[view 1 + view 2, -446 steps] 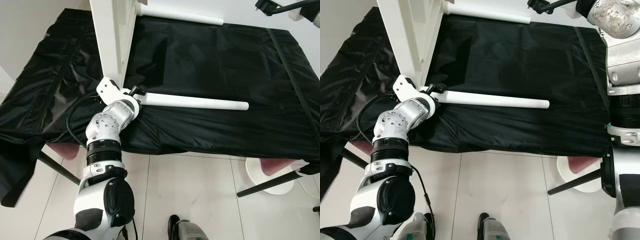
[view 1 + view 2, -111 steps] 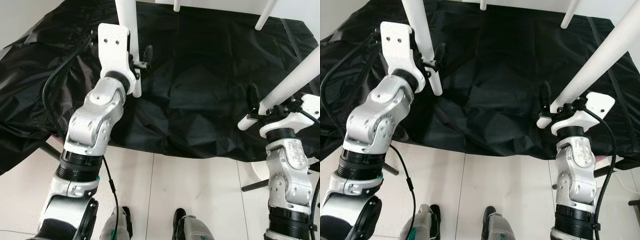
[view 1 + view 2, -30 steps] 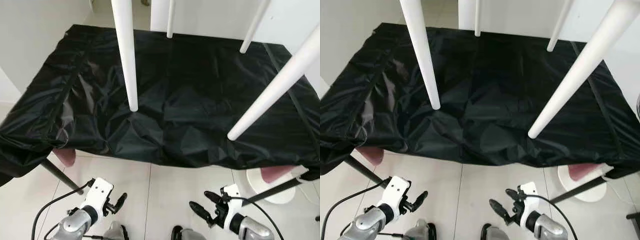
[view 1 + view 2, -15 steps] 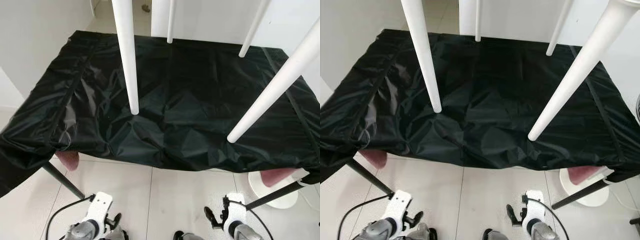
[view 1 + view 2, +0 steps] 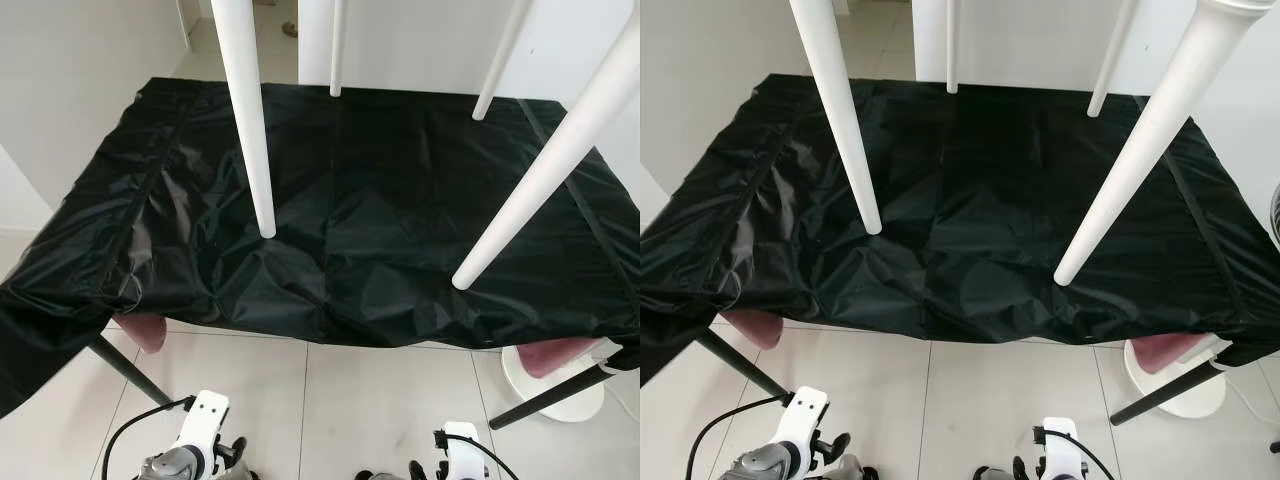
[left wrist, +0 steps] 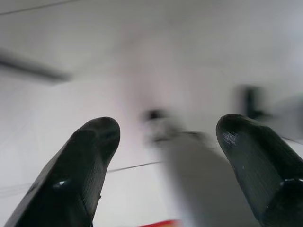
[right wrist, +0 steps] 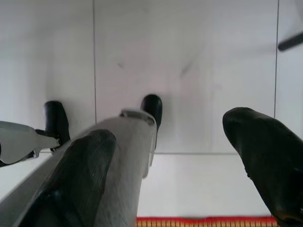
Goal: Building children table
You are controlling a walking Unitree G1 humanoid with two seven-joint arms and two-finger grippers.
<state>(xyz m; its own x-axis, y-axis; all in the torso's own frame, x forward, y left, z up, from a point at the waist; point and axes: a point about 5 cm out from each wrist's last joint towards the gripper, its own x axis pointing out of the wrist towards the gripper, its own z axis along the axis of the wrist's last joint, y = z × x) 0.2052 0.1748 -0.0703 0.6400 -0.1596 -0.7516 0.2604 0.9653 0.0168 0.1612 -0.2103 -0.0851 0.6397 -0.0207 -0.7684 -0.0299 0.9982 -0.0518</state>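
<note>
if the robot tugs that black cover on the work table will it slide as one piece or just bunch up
The black cover would probably bunch: it looks thin, already wrinkled, and droops limply over the edges. Its glossy sheen suggests it may be slippery. The white table legs resting on it would likely pin it.

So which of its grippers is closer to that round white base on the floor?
The right gripper. It hangs low beside the robot's right leg, the side where the round white base sits; the left gripper hangs on the far side.

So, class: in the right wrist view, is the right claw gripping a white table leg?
No. The right claw is open with nothing between its fingers, pointing down at the tiled floor.
</note>
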